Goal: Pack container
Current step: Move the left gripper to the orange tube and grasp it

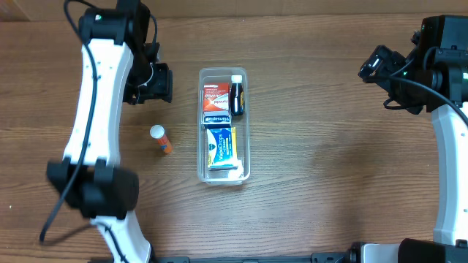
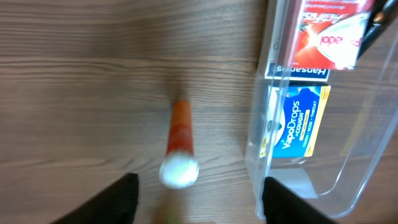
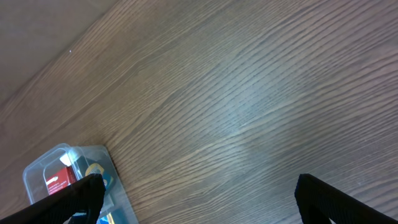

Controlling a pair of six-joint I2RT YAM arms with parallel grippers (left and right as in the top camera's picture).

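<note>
Clear container (image 1: 199, 146) holds boxes (image 1: 220, 146); an orange tube (image 1: 161, 139) lies left of it. Left gripper (image 2: 198, 199) and right gripper (image 3: 199, 199) both spread, empty.

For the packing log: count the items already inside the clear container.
4 in the container: a red box at the far end, a dark bottle beside it, a blue-labelled box in the middle, a VapoDrops box nearest. More may lie hidden underneath.

We find bare table (image 1: 329, 146) right of the container (image 1: 243, 157); left, only an orange tube (image 1: 161, 139) obstructs.
</note>
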